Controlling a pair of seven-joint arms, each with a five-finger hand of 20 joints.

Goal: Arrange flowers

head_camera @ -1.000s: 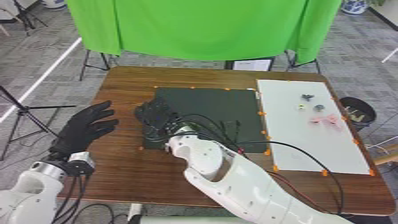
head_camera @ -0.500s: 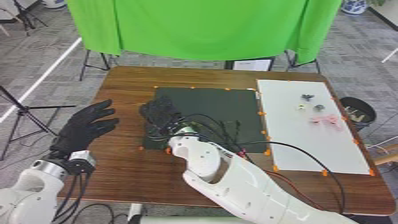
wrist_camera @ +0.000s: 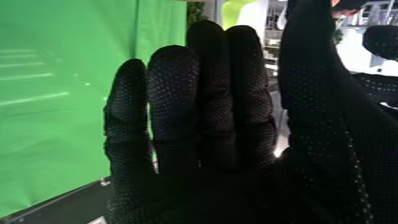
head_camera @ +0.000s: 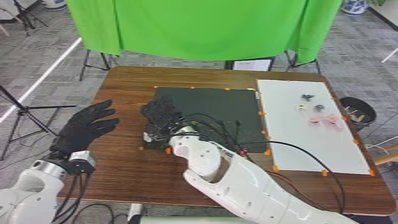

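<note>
Holds right hand in black fabric glove over left part of dark rectangular mat, with fingers straight, pointing forward, and thumb well apart from them. Has left hand in black glove also wide, beside left edge of brown wooden table. Has pink petal-like piece on white rectangular board, near small grey pieces.

Parts hiding, edges cutting in.
In the head view, the right hand, its arm and cables are covering part of the dark mat; a pink piece and the small pieces beside it are looking too tiny to identify (petals or otherwise). The bottom edge is cutting off both arms; the top edge, the green cloth.
</note>
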